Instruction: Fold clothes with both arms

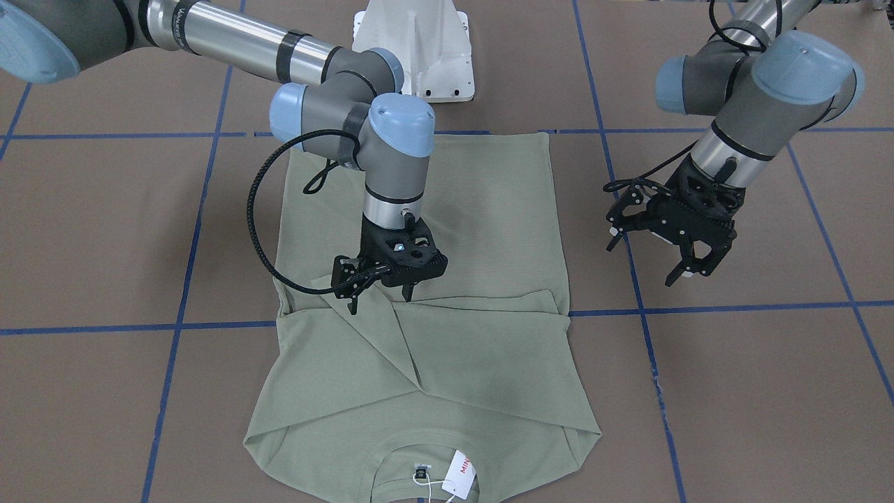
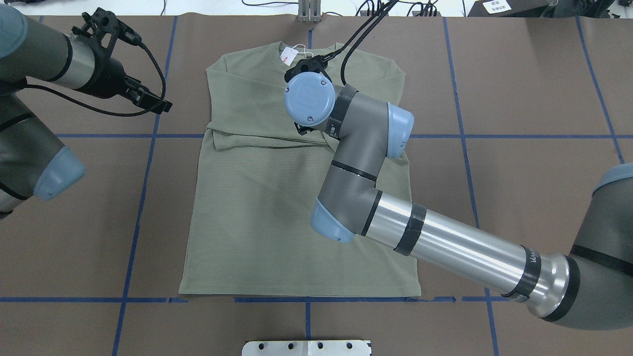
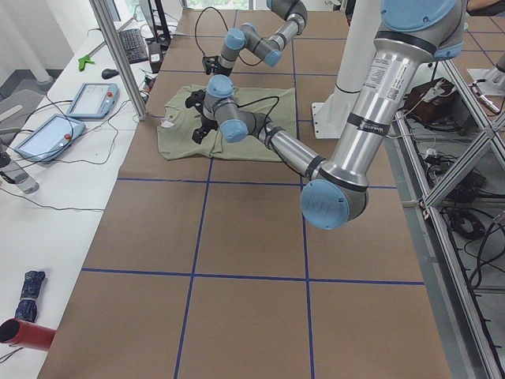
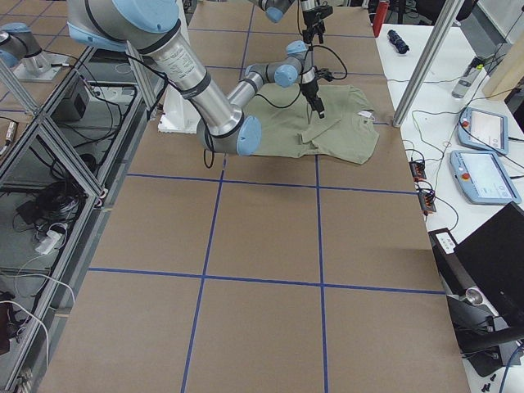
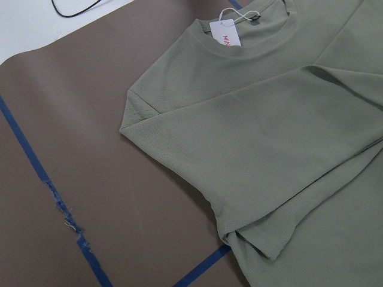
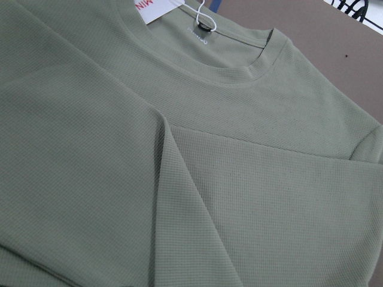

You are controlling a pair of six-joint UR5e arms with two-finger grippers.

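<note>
The sage-green shirt [image 1: 447,209] lies flat on the brown table, both sleeves folded across its chest, and the white-and-red hang tag [image 1: 462,474] sits at the collar. It also shows in the overhead view [image 2: 267,222] and in both wrist views [image 5: 269,137] [image 6: 179,179]. My right gripper [image 1: 380,299] hangs open and empty just above the crossed sleeves; in the overhead view my wrist hides it. My left gripper [image 1: 649,257] is open and empty above bare table beside the shirt's edge; it also shows in the overhead view [image 2: 148,99].
Blue tape lines [image 1: 733,307] divide the brown table cover. The white base pedestal [image 1: 419,49] stands past the shirt's hem. A bench with tablets [image 3: 91,99] and an aluminium post [image 3: 118,55] border the table beyond the collar.
</note>
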